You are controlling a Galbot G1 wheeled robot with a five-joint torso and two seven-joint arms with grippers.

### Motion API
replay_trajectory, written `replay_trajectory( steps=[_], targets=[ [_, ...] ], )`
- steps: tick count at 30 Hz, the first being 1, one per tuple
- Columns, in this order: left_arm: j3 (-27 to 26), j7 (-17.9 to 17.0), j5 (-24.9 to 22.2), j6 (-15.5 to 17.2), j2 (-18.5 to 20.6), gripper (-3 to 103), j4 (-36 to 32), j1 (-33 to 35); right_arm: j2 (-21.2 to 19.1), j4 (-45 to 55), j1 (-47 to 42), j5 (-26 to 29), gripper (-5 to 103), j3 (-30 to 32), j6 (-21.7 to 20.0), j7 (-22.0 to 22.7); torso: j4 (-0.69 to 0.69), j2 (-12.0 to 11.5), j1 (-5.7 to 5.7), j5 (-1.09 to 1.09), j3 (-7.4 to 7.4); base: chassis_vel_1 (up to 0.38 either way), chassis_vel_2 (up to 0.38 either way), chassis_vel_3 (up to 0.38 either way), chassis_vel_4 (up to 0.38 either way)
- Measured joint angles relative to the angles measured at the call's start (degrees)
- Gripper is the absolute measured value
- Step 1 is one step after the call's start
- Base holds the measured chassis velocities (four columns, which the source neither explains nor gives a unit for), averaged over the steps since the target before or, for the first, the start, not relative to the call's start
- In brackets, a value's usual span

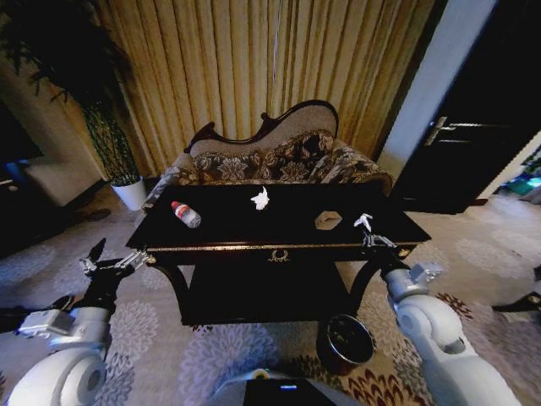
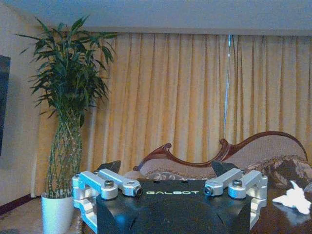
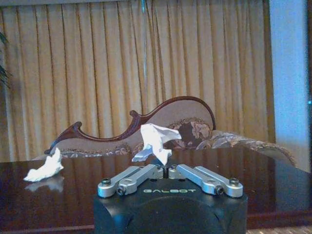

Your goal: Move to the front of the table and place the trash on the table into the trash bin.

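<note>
**Trash on the table: light, soft pieces, one already pinched**

Trash lies spread over the dark glossy wooden table with gold edge trim [image 1: 279, 247]. Left gripper [image 1: 108, 264] hovers off the table's left front corner, jaws spread wide, nothing between them. Nearest it, a clear plastic bottle with red cap and label [image 1: 185, 214] lies on its side: likely light, smooth, prone to rolling; best taken across the middle of the barrel. Mid-table, at the far edge, a crumpled white tissue [image 1: 260, 200]: soft, near weightless, pinch the raised peak. Further right, a flat pale wrapper scrap [image 1: 328, 220]; thin, probably hard to get under. Right gripper [image 1: 366, 230] sits over the right front edge, jaws clenched on a white crumpled paper scrap [image 3: 155, 141]. Reddish-brown round trash bin [image 1: 345, 342] stands on the carpet below, in front of the table.
</note>
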Motion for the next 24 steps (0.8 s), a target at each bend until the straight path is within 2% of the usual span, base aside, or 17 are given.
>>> replay_trajectory(
  steps=[9, 12, 22, 24],
  targets=[
    [-0.1, 0.0, 0.0, 0.0, 0.0, 100, -0.1, 0.1, 0.0, -0.6, 0.2, -0.4, 0, 0.1, 0.1, 0.1, 0.0, 0.0, 0.0, 0.0, 0.0, 0.175, -0.174, -0.163, 0.167],
    [-0.1, -0.1, 0.0, -0.1, -0.1, 100, -0.2, 0.1, 0.2, -1.8, 0.2, -2.8, 0, -0.4, 1.8, 0.1, 0.0, 0.0, -0.01, 0.0, 0.0, 0.099, -0.121, -0.118, 0.102],
    [0.2, -0.2, 0.0, -0.2, -0.2, 100, -0.5, 0.1, 2.5, -6.9, -2.1, -5.5, 0, -1.5, 2.6, -1.0, 0.0, 0.0, 0.02, 0.0, 0.01, 0.003, -0.007, -0.006, 0.004],
    [0.2, -0.2, 0.1, -0.2, -0.4, 100, -0.7, 0.1, 3.6, -11.6, -2.3, -6.6, 0, -2.4, 4.6, -1.9, 0.0, 0.0, 0.02, 0.0, 0.02, 0.0, 0.0, 0.0, 0.0]
  ],
)
